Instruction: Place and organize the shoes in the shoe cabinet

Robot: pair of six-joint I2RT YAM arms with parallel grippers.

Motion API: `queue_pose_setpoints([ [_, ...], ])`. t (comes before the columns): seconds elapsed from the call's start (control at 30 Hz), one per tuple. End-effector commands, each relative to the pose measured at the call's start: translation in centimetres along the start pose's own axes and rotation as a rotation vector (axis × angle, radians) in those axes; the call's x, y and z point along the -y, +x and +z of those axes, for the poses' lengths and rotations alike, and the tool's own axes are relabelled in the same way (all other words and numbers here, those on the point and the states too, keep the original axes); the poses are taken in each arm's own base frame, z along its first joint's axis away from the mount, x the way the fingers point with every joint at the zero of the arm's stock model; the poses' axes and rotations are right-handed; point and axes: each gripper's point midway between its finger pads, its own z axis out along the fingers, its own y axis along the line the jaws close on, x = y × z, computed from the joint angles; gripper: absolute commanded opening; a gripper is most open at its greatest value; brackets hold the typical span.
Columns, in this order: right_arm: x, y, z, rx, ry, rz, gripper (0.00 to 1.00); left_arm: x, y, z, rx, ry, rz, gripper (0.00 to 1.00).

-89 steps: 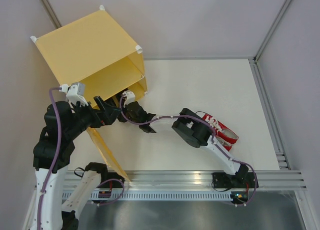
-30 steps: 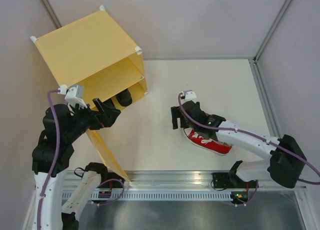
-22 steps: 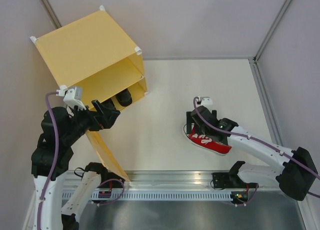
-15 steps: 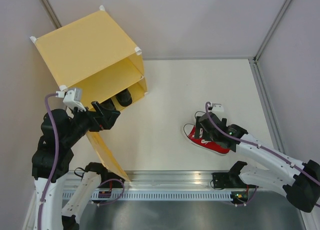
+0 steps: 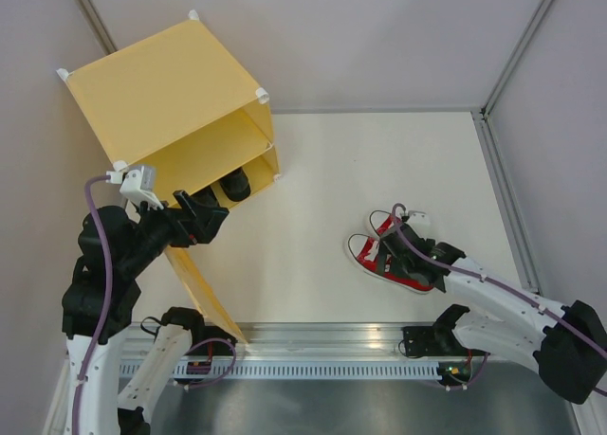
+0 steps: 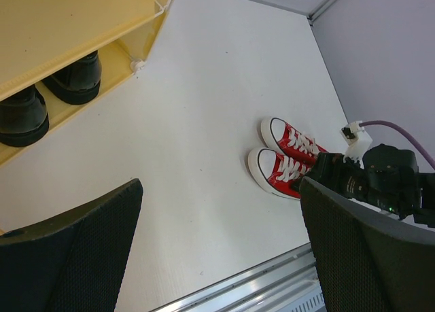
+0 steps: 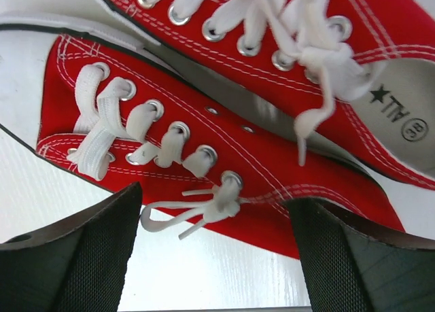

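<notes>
Two red sneakers lie side by side on the table, toes to the left: one (image 5: 365,252), the other (image 5: 383,226). My right gripper (image 5: 400,261) hovers low over their laced tops, open. In the right wrist view its fingers straddle the knot of the nearer sneaker (image 7: 204,149), beside the second sneaker (image 7: 306,47). The black loafers (image 6: 75,77) stand in the lower compartment of the yellow shoe cabinet (image 5: 161,84). My left gripper (image 5: 204,217) hangs open in front of the cabinet, nothing between its fingers (image 6: 68,251).
The cabinet's door (image 5: 204,293) hangs open toward the near left, just below my left gripper. A metal rail (image 5: 379,335) runs along the table's near edge. Grey walls close in the back and right sides.
My right arm has swung from the cabinet mouth to the red sneakers and come down over them, its gripper now open. The left arm has barely shifted.
</notes>
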Motion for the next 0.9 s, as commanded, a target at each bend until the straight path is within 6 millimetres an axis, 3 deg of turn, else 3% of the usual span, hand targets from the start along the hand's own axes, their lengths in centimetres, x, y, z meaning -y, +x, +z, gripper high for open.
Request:
queue_pose_setpoints([
  [0.0,-1.8,0.5,0.7,-0.040,-0.082,-0.059,0.90,-1.3,0.5,-0.1,-0.002,-0.054,0.034,1.00],
  [0.2,-4.9,1.6,-0.1,-0.127,-0.266,-0.193,0.85,-1.4,0.6,0.0,-0.001,-0.057,0.031,1.00],
  [0.3,-6.4,1.6,-0.4,-0.149,-0.335,-0.232,0.74,-1.6,0.8,0.3,-0.011,-0.056,0.024,1.00],
  [0.4,-9.3,1.5,-1.2,-0.170,-0.446,-0.230,0.58,-1.3,0.7,0.4,-0.012,-0.043,0.023,1.00],
  [0.47,-11.0,1.0,-1.5,-0.155,-0.485,-0.238,0.46,-1.3,0.7,0.3,-0.011,-0.045,0.023,1.00],
  [0.6,-14.3,0.0,-2.0,-0.111,-0.517,-0.281,0.31,-1.2,0.6,0.0,0.001,-0.044,0.031,1.00],
  [0.73,-18.6,-1.8,-2.8,-0.053,-0.576,-0.241,0.08,-1.3,0.5,-0.1,0.008,-0.048,0.037,1.00],
  [0.87,-22.1,-4.4,-2.4,0.063,-0.590,-0.177,0.01,-1.4,0.4,-0.2,0.014,-0.053,0.040,1.00],
])
